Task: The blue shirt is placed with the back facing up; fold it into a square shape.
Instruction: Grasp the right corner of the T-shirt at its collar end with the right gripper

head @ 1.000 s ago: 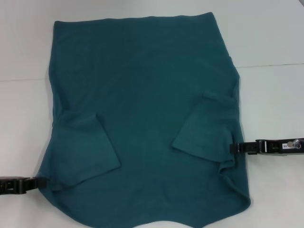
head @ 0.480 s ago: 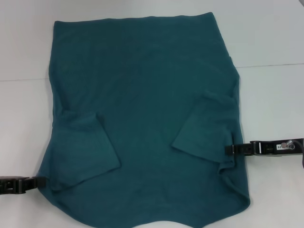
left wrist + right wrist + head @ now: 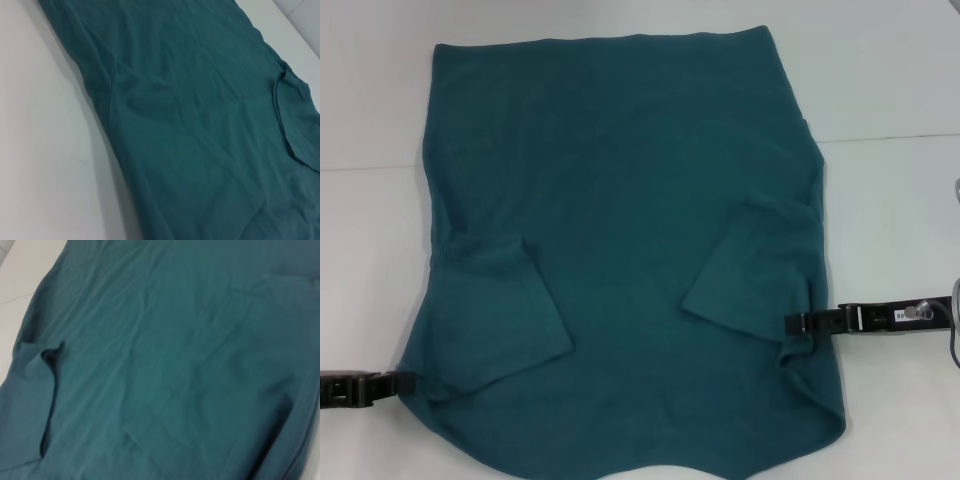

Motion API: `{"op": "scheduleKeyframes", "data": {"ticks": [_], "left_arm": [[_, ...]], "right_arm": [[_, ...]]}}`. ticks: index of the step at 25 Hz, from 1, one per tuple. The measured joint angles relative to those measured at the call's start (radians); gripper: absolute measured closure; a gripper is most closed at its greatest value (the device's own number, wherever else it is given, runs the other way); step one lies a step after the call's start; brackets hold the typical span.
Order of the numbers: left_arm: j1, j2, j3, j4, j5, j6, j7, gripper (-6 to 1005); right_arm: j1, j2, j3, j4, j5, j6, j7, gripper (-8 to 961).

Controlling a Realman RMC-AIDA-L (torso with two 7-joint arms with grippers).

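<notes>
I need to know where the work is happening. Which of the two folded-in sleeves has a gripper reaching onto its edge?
The sleeve on the robot's right: the right gripper reaches onto its outer edge. The left gripper stops at the blue shirt's side edge.

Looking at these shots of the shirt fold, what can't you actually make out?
- Shirt underside: hidden in every view by its plain top side.
- Shirt's near hem: partly cut off by the head view's bottom edge.
- Left tool and right tool: tips lost against the shirt's edges in the head view; neither wrist view shows fingers.
- Both arms: cut off by the head view's sides.
</notes>
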State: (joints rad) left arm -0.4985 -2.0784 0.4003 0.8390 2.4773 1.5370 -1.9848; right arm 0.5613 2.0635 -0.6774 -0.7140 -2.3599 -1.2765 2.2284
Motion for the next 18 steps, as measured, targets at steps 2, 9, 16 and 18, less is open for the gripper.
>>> {"op": "scheduleKeyframes", "data": {"ticks": [2, 9, 16, 18], "left_arm": [[0.0, 0.0, 0.0, 0.0, 0.0, 0.0, 0.0, 972], [0.0, -0.003, 0.0, 0.0, 0.0, -0.001, 0.0, 971], [0.0, -0.003, 0.0, 0.0, 0.0, -0.002, 0.0, 971], [0.0, -0.003, 0.0, 0.0, 0.0, -0.003, 0.0, 971]], "right_arm": [[0.0, 0.0, -0.002, -0.003, 0.002, -0.015, -0.003, 134], [0.0, 0.0, -0.004, -0.009, 0.004, -0.071, -0.006, 134], [-0.015, -0.003, 0.003, -0.012, 0.004, -0.142, -0.006, 134], [-0.025, -0.005, 0.005, -0.012, 0.004, -0.157, -0.003, 135]]}}
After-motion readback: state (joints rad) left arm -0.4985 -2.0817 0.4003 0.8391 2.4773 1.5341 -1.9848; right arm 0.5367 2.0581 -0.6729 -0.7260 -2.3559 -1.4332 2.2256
